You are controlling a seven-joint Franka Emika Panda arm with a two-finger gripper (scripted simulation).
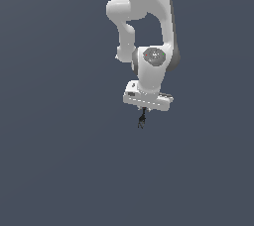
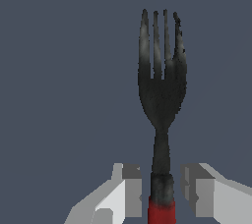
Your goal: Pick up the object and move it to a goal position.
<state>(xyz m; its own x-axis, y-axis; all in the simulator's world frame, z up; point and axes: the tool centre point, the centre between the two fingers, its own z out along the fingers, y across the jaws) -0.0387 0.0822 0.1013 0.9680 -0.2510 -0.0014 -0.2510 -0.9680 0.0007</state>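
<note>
Your gripper (image 2: 161, 196) has its fingers (image 2: 129, 191) spread with small gaps either side of the fork (image 2: 161, 100) — fork sits between them, red handle nearest the palm, dark prongs pointing away.

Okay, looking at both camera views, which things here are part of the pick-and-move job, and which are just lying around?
Part of the job:
- the fork, dark tines and neck, red handle end, sitting between the fingers
- the gripper, one finger on each side of the fork's handle, small gaps visible

Just lying about:
- nothing else shows in either view, only the plain grey-blue surface
</note>
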